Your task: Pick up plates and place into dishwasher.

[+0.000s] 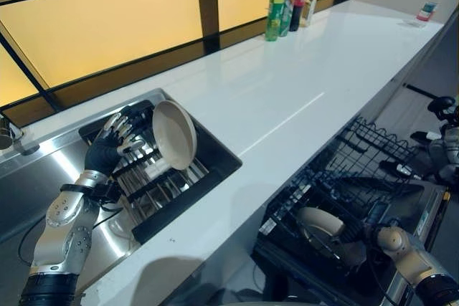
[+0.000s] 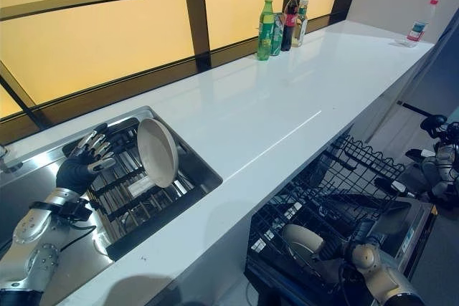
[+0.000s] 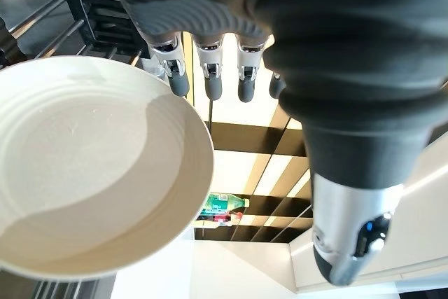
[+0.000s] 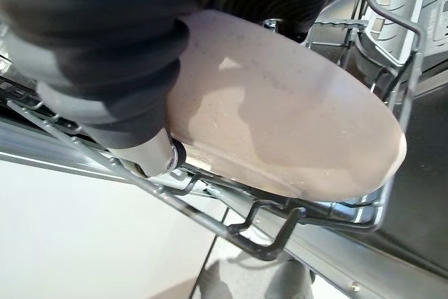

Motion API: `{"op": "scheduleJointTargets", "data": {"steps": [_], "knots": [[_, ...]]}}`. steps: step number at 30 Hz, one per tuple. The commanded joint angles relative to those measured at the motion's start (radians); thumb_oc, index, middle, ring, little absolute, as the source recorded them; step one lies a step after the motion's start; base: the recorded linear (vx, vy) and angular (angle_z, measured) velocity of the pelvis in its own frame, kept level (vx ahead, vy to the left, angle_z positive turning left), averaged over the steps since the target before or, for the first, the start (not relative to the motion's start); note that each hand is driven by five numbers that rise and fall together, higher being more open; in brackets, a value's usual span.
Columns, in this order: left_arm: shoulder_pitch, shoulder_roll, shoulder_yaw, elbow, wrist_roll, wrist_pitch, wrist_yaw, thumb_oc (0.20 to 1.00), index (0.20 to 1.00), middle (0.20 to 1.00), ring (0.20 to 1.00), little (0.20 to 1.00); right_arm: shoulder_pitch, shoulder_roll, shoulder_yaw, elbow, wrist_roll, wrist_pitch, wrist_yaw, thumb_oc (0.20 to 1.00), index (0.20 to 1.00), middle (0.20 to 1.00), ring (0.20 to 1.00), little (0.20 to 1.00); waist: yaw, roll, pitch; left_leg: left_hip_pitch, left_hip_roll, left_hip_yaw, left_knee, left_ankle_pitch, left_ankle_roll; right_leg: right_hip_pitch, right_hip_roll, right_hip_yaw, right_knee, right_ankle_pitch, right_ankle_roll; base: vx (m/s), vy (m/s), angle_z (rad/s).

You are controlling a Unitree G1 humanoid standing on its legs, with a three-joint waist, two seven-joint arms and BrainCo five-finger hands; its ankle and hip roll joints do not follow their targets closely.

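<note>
1. Left hand (image 1: 107,150): over the sink drying rack (image 1: 161,184), at about 9 o'clock of the upright plate (image 1: 174,134). Fingers straight and spread, tips close to the plate's rim; the wrist view leaves contact undetermined. Nothing is gripped.
2. Upright plate: cream, standing on edge in the rack slots, hollow face turned toward 9 o'clock.
3. Right hand (image 4: 105,68): down in the dishwasher basket (image 1: 358,177) at the head view's 5 o'clock. The dark cover lies against a second plate (image 4: 294,131); its fingers go behind that plate, mostly closed.
4. Second plate: cream, leaning within the basket's wire tines, underside toward the wrist camera.
5. White counter (image 1: 287,77): runs toward 1 o'clock; bottles (image 1: 290,5) stand grouped at its far edge, and a single bottle (image 1: 429,6) stands at the far corner.
</note>
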Motion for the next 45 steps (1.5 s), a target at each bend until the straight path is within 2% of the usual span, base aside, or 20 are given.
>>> {"op": "scheduleJointTargets", "data": {"steps": [1, 6, 7, 8, 9, 22, 26, 29, 33, 35, 38, 42, 45], "knots": [[-0.009, 0.016, -0.025, -0.071, 0.022, -0.019, 0.015, 1.0, 1.0, 1.0, 1.0, 1.0, 0.033, 0.042, 0.136, 0.056, -0.009, 0.011, 0.019, 0.2, 0.2, 0.2, 0.2, 0.2, 0.022, 0.017, -0.023, -0.206, -0.068, -0.023, 0.031, 0.147, 0.033, 0.063, -0.028, 0.022, 0.07, -0.134, 0.067, -0.02, 0.058, 0.13], [0.011, 0.014, -0.007, -0.087, 0.014, -0.007, 0.007, 1.0, 1.0, 1.0, 1.0, 1.0, 0.061, 0.06, 0.103, 0.05, -0.016, 0.029, -0.024, 0.2, 0.2, 0.2, 0.2, 0.2, 0.019, 0.02, -0.033, -0.2, -0.07, -0.02, 0.021, 0.151, 0.03, 0.065, -0.031, 0.016, 0.074, -0.133, 0.071, -0.02, 0.05, 0.07], [0.014, 0.014, -0.003, -0.09, 0.011, -0.005, 0.004, 1.0, 1.0, 1.0, 1.0, 1.0, 0.067, 0.062, 0.096, 0.046, -0.018, 0.031, -0.039, 0.413, 0.413, 0.413, 0.413, 0.413, 0.018, 0.019, -0.035, -0.196, -0.07, -0.019, 0.018, 0.152, 0.03, 0.067, -0.032, 0.014, 0.074, -0.132, 0.072, -0.01, 0.039, 0.1], [0.019, 0.015, 0.002, -0.093, 0.009, -0.003, 0.001, 1.0, 1.0, 1.0, 1.0, 1.0, 0.072, 0.059, 0.087, 0.041, -0.011, 0.03, -0.045, 0.95, 0.95, 0.95, 0.95, 0.95, 0.017, 0.018, -0.038, -0.191, -0.071, -0.019, 0.014, 0.152, 0.03, 0.069, -0.031, 0.013, 0.073, -0.132, 0.072, -0.01, 0.036, 0.06], [0.023, 0.016, 0.006, -0.096, 0.009, -0.003, -0.002, 1.0, 1.0, 1.0, 1.0, 1.0, 0.076, 0.057, 0.076, 0.033, 0.001, 0.031, -0.052, 1.0, 1.0, 1.0, 1.0, 1.0, 0.016, 0.016, -0.042, -0.187, -0.071, -0.019, 0.011, 0.152, 0.03, 0.071, -0.03, 0.014, 0.073, -0.133, 0.072, 0.0, 0.0, 0.0], [0.02, 0.028, 0.048, -0.072, -0.004, -0.025, -0.028, 1.0, 1.0, 1.0, 1.0, 1.0, 0.089, 0.021, -0.107, -0.101, 0.067, 0.031, -0.138, 1.0, 1.0, 1.0, 1.0, 1.0, -0.017, -0.002, -0.081, -0.123, -0.079, -0.003, -0.025, 0.145, 0.046, 0.071, -0.028, 0.014, 0.12, -0.138, 0.074, -0.01, 0.007, 0.0], [0.023, 0.038, 0.068, -0.054, -0.019, -0.047, -0.025, 1.0, 1.0, 1.0, 1.0, 1.0, 0.074, -0.005, -0.187, -0.189, 0.083, 0.055, -0.168, 1.0, 1.0, 1.0, 1.0, 1.0, -0.029, -0.001, -0.086, -0.104, -0.08, 0.001, -0.043, 0.147, 0.051, 0.063, -0.026, 0.008, 0.156, -0.138, 0.073, -0.04, 0.017, -0.06], [0.031, 0.038, 0.081, -0.048, -0.023, -0.065, -0.018, 1.0, 1.0, 1.0, 1.0, 1.0, 0.038, -0.018, -0.246, -0.251, 0.129, 0.064, -0.234, 1.0, 1.0, 1.0, 1.0, 1.0, -0.024, 0.0, -0.087, -0.097, -0.077, 0.016, -0.051, 0.148, 0.055, 0.063, -0.021, -0.026, 0.191, -0.143, 0.071, -0.06, -0.007, -0.04], [0.042, 0.043, 0.107, -0.034, -0.037, -0.092, -0.016, 1.0, 1.0, 1.0, 1.0, 1.0, 0.003, -0.042, -0.339, -0.353, 0.198, 0.056, -0.359, 1.0, 1.0, 1.0, 1.0, 1.0, -0.012, 0.0, -0.091, -0.1, -0.077, 0.021, -0.051, 0.151, 0.057, 0.086, 0.011, -0.06, 0.205, -0.178, 0.048, -0.08, -0.073, -0.21], [0.048, 0.037, 0.117, -0.022, -0.04, -0.108, -0.018, 1.0, 1.0, 1.0, 1.0, 1.0, 0.003, -0.04, -0.381, -0.407, 0.216, 0.029, -0.419, 1.0, 1.0, 1.0, 1.0, 1.0, -0.011, -0.002, -0.096, -0.101, -0.08, 0.008, -0.049, 0.153, 0.056, 0.1, 0.02, -0.054, 0.187, -0.178, 0.04, -0.05, -0.117, 0.11], [0.057, 0.031, 0.128, -0.022, -0.036, -0.111, -0.017, 1.0, 1.0, 1.0, 1.0, 1.0, 0.019, -0.039, -0.427, -0.495, 0.233, 0.021, -0.482, 1.0, 1.0, 1.0, 1.0, 1.0, -0.014, 0.0, -0.106, -0.097, -0.077, -0.006, -0.053, 0.154, 0.05, 0.114, 0.036, -0.046, 0.166, -0.187, 0.032, -0.03, -0.115, -0.03], [0.055, 0.027, 0.133, -0.023, 0.028, -0.127, 0.051, 1.0, 1.0, 1.0, 1.0, 1.0, -0.003, -0.018, -0.465, -0.618, 0.329, -0.038, -0.563, 1.0, 1.0, 1.0, 1.0, 1.0, -0.018, 0.01, -0.125, -0.102, -0.062, -0.009, -0.053, 0.168, 0.031, 0.133, 0.064, -0.035, 0.108, -0.194, 0.012, -0.07, -0.124, -0.01], [0.051, 0.027, 0.134, -0.017, 0.086, -0.138, 0.097, 1.0, 1.0, 1.0, 1.0, 1.0, -0.019, -0.009, -0.458, -0.661, 0.342, -0.089, -0.592, 1.0, 1.0, 1.0, 1.0, 1.0, -0.015, 0.012, -0.13, -0.113, -0.057, -0.008, -0.013, 0.148, 0.014, 0.14, 0.07, -0.036, 0.092, -0.206, 0.0, -0.04, -0.095, -0.03]]}}
